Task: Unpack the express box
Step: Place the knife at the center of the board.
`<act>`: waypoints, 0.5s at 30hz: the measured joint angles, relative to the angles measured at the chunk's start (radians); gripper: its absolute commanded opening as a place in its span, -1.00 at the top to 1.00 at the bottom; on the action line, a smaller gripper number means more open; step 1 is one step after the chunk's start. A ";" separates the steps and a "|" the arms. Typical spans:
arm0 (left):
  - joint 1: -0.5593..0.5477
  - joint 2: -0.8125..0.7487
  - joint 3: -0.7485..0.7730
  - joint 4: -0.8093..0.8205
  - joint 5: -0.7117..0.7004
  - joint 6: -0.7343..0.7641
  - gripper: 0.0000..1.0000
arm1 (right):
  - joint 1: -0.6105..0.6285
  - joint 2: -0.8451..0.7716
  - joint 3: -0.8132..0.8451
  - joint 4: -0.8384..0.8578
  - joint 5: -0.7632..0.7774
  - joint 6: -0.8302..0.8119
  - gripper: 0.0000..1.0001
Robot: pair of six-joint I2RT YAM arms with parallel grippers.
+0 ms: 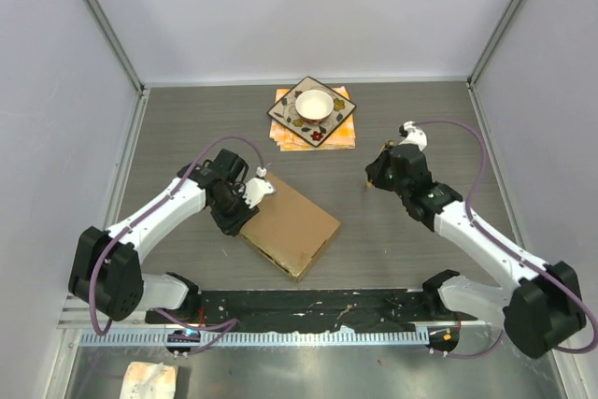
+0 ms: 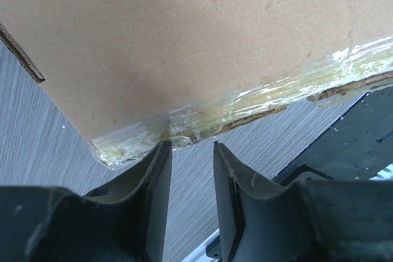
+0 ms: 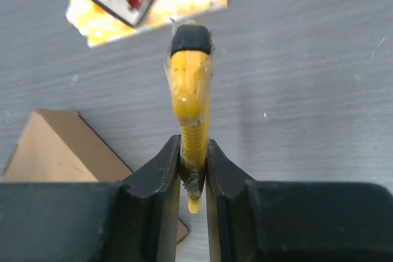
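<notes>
Top external view has the box point(image 1: 291, 226) lying flat on the table point(image 1: 187, 128) between the two arms, turned cornerwise and closer to the left one. It's plain brown cardboard with the lid down. The left arm point(image 1: 159, 207) comes in low with its elbow bent, and the left gripper point(image 1: 254, 195) sits right at the box's far-left corner. From the left wrist, its fingers point(image 2: 156, 176) stand a narrow gap apart with nothing between them, just short of a box edge sealed with clear tape point(image 2: 258, 93) that's shiny and wrinkled, with ragged torn cardboard under it. The right arm point(image 1: 476, 235) stretches over bare table, well apart from the box. The right gripper point(image 1: 378, 175) is clamped on a yellow knife point(image 3: 190, 84) with a black tip, pointing toward the patterned plate point(image 1: 285, 111) and its white bowl point(image 1: 315, 103) at the back
</notes>
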 measured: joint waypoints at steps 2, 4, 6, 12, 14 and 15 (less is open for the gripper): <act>0.002 0.000 -0.004 0.000 -0.003 0.000 0.27 | -0.051 0.062 -0.005 -0.025 -0.087 0.019 0.64; 0.002 0.000 -0.009 0.000 -0.010 0.000 0.27 | -0.069 0.129 -0.005 -0.039 -0.161 0.029 0.35; 0.005 0.000 -0.015 0.000 -0.016 0.000 0.27 | -0.078 0.192 -0.003 -0.048 -0.209 0.033 -0.29; 0.064 -0.007 -0.014 -0.010 0.012 0.001 0.26 | -0.089 0.269 0.063 -0.143 -0.232 0.018 -0.87; 0.099 -0.007 -0.002 -0.029 0.019 0.001 0.24 | -0.089 0.246 0.084 -0.174 -0.212 0.012 -0.88; 0.114 -0.007 0.006 -0.037 0.023 0.001 0.24 | -0.089 0.225 0.093 -0.198 -0.197 0.010 -0.89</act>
